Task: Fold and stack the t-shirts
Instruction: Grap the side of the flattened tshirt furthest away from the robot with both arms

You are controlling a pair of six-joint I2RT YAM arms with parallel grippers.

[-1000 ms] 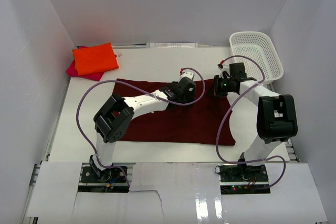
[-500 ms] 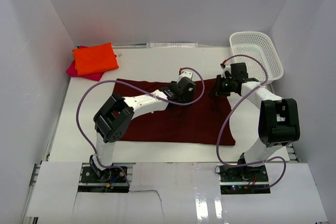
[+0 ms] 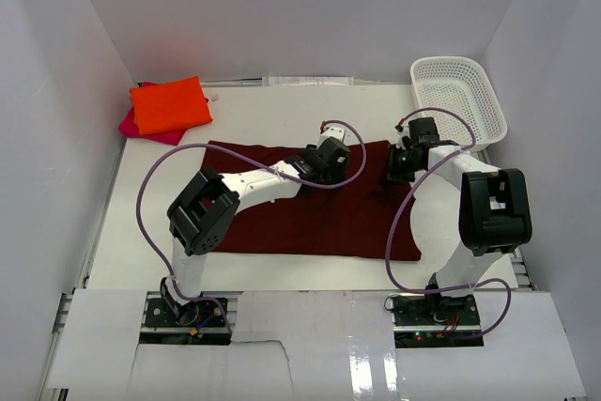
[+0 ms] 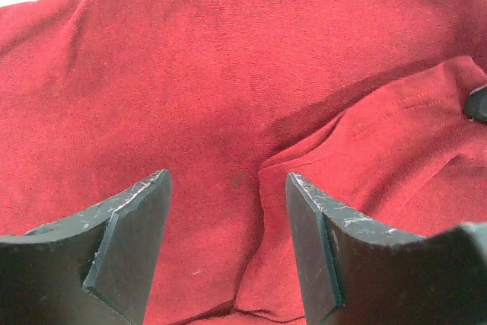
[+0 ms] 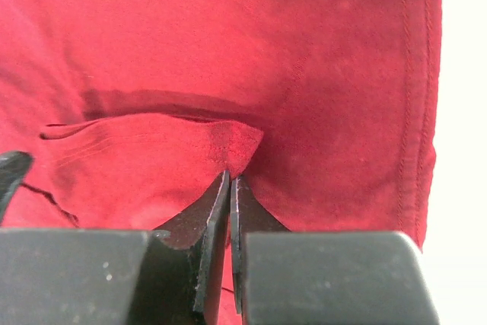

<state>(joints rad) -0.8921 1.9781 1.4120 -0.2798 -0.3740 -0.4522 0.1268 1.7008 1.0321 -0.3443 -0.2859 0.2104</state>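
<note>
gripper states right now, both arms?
Left gripper: open, nothing between the jaws, over the maroon t-shirt.
Right gripper: closed, pinching a fold of the maroon t-shirt.

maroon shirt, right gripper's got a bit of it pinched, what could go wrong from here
1. The right gripper is shut on only a small tip of a fold of the maroon shirt; that tip might slip out under a pull.
2. The left gripper is open over the cloth, gripping nothing, so a one-sided lift could bunch the shirt rather than fold it evenly.
</note>
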